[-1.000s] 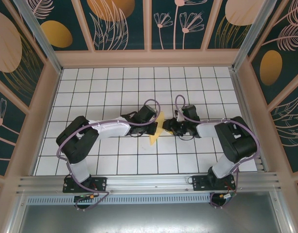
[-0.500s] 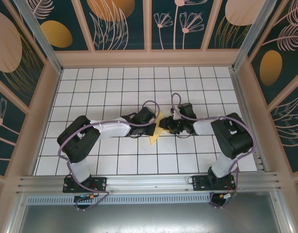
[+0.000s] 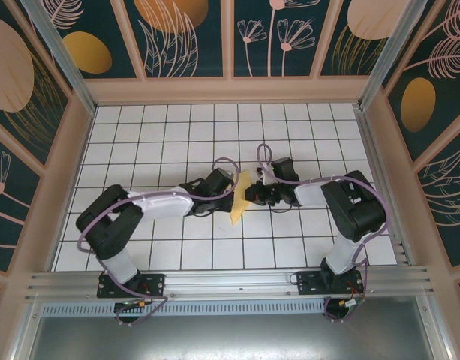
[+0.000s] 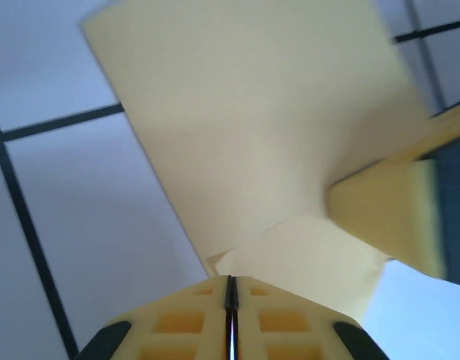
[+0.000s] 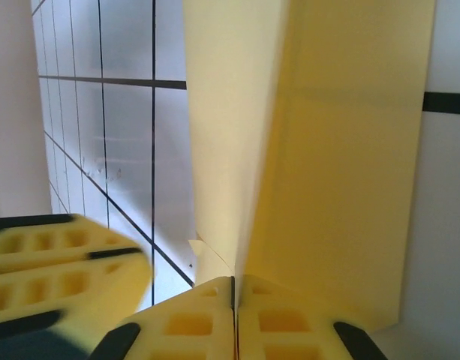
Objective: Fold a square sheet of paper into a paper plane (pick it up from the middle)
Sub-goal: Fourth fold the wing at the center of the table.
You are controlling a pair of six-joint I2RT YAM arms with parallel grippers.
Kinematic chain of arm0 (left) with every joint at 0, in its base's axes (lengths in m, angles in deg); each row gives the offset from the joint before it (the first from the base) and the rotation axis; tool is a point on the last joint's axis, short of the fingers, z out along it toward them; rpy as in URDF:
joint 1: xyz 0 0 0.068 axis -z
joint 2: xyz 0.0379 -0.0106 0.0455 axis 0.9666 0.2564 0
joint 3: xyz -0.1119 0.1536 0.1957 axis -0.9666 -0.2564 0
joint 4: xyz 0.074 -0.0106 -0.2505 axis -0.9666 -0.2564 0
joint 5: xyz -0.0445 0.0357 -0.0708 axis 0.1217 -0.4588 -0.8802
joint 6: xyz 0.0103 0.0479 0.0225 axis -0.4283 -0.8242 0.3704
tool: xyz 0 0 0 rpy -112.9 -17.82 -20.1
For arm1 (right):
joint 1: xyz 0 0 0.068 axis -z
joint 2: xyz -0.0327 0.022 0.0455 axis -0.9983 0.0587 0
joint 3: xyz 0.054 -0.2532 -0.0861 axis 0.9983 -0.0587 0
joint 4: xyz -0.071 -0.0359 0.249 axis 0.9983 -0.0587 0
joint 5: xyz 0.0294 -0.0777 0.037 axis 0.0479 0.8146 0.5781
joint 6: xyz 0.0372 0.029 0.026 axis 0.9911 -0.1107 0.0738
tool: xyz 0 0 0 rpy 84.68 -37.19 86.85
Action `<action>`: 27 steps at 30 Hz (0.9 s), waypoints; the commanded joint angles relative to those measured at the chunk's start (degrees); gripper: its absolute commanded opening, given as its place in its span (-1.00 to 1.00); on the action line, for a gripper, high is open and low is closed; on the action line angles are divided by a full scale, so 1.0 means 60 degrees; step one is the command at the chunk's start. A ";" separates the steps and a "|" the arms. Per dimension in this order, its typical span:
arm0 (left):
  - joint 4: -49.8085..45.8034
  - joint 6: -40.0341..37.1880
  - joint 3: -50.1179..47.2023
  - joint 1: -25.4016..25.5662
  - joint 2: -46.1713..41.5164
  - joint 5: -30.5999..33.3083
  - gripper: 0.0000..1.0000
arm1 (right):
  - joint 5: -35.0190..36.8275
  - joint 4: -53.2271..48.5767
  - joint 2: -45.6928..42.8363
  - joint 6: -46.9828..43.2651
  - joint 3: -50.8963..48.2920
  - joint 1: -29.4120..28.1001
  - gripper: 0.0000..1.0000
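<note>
The square sheet of paper [image 3: 239, 196], already folded into a pale-yellow wedge, sits mid-frame in the top view, above the tabletop [image 3: 169, 142] and between the two arms. The right pincer [image 3: 250, 195] is pressed together on it. In its wrist view the centre crease runs straight into the seam between the pads. The left pincer [image 3: 227, 199] meets the sheet from the other side. Its pads show only a hairline slit, with a paper corner at their tips, and I cannot tell whether paper is caught between them.

With both pincers this close on thin paper, any pull apart could tear it or drag the crease askew. The right hold sits at the very edge of the fold, so a quick swing could let the sheet slip out or flop open.
</note>
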 commanded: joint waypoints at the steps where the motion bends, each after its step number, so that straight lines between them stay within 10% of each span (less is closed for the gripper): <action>1: 0.0637 0.0036 -0.0446 0.0012 -0.0960 -0.0025 -0.62 | -0.0037 0.0133 0.0027 0.0160 0.0308 -0.0239 -0.96; 13: 0.0764 -0.0254 -0.1958 0.0736 -0.2397 0.0473 -0.24 | 0.2993 0.2511 -0.1054 0.4939 -0.0833 -0.1675 -1.00; 27: 0.0167 0.0163 -0.1507 0.1670 -0.1482 0.2968 -0.07 | 0.3291 0.2611 -0.1202 0.5418 -0.0788 -0.1996 -0.97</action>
